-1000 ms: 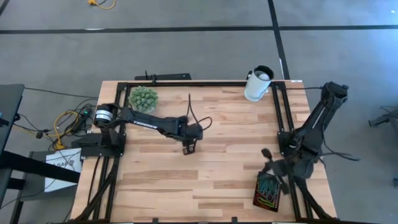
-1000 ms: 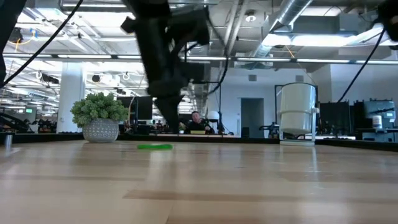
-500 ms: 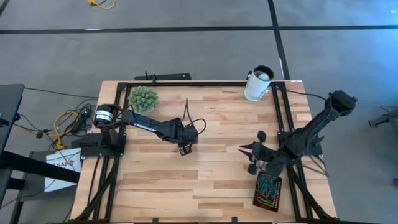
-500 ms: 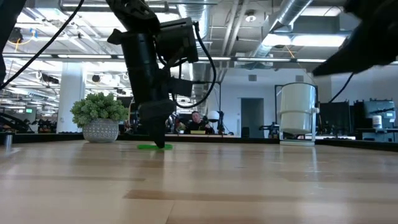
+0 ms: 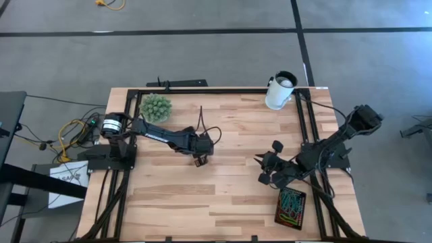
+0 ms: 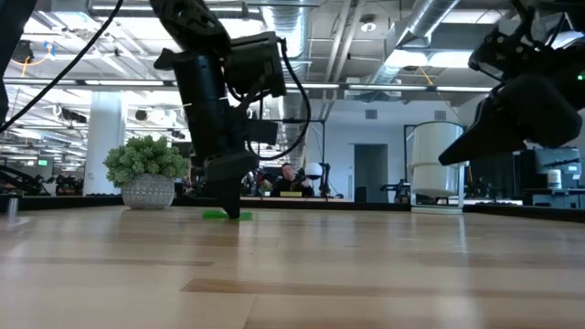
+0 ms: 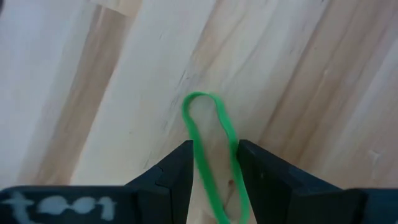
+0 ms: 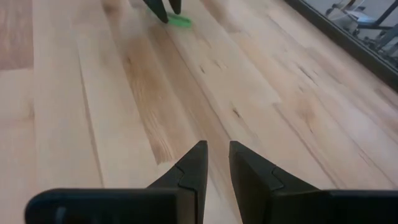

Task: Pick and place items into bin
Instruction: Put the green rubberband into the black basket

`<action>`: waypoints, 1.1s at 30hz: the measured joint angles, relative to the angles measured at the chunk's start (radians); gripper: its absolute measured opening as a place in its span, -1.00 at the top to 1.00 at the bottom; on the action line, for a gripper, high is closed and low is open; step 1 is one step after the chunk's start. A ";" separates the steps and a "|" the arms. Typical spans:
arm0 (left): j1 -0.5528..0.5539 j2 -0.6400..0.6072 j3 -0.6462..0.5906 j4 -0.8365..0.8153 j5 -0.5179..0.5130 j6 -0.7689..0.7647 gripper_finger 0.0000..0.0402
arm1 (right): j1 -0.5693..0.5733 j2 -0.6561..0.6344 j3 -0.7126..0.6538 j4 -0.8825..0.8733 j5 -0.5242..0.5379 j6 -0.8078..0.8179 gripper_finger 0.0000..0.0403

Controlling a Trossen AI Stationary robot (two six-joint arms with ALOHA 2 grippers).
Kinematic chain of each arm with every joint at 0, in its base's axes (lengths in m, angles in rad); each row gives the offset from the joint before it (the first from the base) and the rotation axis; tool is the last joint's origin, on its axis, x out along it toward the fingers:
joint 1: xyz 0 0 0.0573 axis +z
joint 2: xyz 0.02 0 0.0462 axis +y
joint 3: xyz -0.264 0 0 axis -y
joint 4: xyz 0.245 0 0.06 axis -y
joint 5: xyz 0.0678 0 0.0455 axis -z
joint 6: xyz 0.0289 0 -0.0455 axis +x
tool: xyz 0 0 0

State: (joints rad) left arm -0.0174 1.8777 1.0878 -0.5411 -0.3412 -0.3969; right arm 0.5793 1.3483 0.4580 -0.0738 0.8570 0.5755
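Your left gripper is down at the table with its jaws parted a little and astride a green rubber band lying flat on the wood, not yet pinched; straddling it probably sets up the grab. Your right gripper hangs clear of the table, empty, fingers slightly apart, near the bin, which already holds coloured bands at the table's right near corner.
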 joint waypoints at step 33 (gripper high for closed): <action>-0.048 0.013 -0.061 0.490 0.151 0.050 0.96 | -0.001 -0.008 0.053 0.071 -0.018 -0.010 0.69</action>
State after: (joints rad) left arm -0.0651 1.8912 1.0268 -0.0510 -0.1904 -0.3469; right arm 0.5781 1.3407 0.5106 -0.0026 0.8391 0.5651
